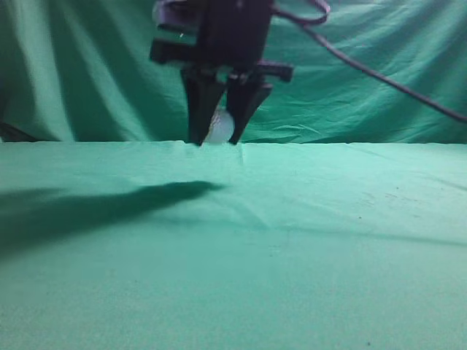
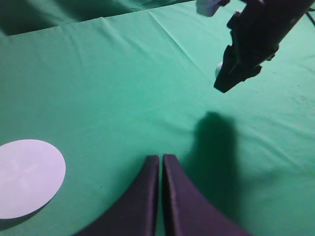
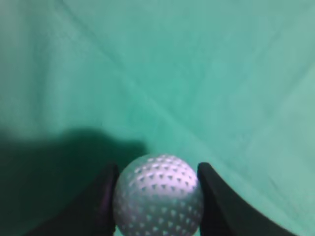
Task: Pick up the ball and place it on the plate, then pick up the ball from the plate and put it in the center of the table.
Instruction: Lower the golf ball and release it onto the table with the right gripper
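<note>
My right gripper (image 1: 217, 138) is shut on the ball (image 1: 220, 126), a small white dimpled sphere, and holds it above the green table (image 1: 292, 240). In the right wrist view the ball (image 3: 158, 195) sits between both black fingers (image 3: 157, 196). The left wrist view shows the right gripper (image 2: 227, 81) raised at upper right, with a sliver of the ball (image 2: 218, 69) at its edge. My left gripper (image 2: 161, 158) is shut and empty over the cloth. The white round plate (image 2: 27, 177) lies flat to its left; it is out of the exterior view.
A draped green curtain (image 1: 379, 80) hangs behind the table's far edge. A black cable (image 1: 379, 76) runs from the right arm to the right. The right arm's shadow (image 1: 95, 208) lies on the cloth at left.
</note>
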Tool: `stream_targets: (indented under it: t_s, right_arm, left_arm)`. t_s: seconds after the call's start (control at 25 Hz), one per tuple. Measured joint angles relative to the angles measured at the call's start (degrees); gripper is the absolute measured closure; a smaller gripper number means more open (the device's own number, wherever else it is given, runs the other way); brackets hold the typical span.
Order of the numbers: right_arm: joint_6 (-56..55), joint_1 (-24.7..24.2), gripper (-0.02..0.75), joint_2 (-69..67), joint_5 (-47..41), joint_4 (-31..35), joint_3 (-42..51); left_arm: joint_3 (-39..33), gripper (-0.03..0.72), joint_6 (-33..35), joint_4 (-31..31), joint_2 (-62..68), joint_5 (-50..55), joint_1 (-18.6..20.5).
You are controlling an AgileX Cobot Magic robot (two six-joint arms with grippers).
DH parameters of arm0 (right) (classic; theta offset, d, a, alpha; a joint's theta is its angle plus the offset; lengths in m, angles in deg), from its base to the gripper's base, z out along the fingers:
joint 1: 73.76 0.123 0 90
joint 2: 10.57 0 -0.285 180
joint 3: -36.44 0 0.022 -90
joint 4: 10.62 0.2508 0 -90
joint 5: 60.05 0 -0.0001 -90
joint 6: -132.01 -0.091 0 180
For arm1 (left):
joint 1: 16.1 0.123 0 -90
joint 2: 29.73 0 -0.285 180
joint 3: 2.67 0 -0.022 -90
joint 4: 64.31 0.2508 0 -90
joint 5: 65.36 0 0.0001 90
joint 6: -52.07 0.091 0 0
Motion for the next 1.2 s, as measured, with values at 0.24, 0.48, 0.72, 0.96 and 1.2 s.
stream_targets:
  t_s: [0.24, 0.48, 0.72, 0.96, 1.2]
  right_arm:
    - [0.1, 0.5, 0.408, -7.0, 0.0, 0.0, -6.4]
    - [0.4, 0.6, 0.408, -7.8, 0.7, 0.1, -6.9]
    - [0.5, 0.6, 0.408, -7.8, 1.0, 0.2, -6.9]
    - [0.6, 0.6, 0.252, -7.8, 1.0, 0.2, -6.9]
    - [0.6, 0.6, 0.167, -7.8, -0.3, 0.2, -8.2]
  left_arm:
    - [-1.2, 0.688, 0.1, 0.0, -0.1, -1.0, 0.0]
    - [-1.2, 0.688, 0.1, 0.0, -0.1, -1.4, 0.0]
    - [-1.2, 0.688, 0.1, 0.0, -0.1, -1.5, 0.0]
    - [-1.2, 0.688, 0.1, 0.0, -0.1, -1.7, 0.0]
    - [-1.2, 0.688, 0.1, 0.0, -0.1, -1.7, 0.0]
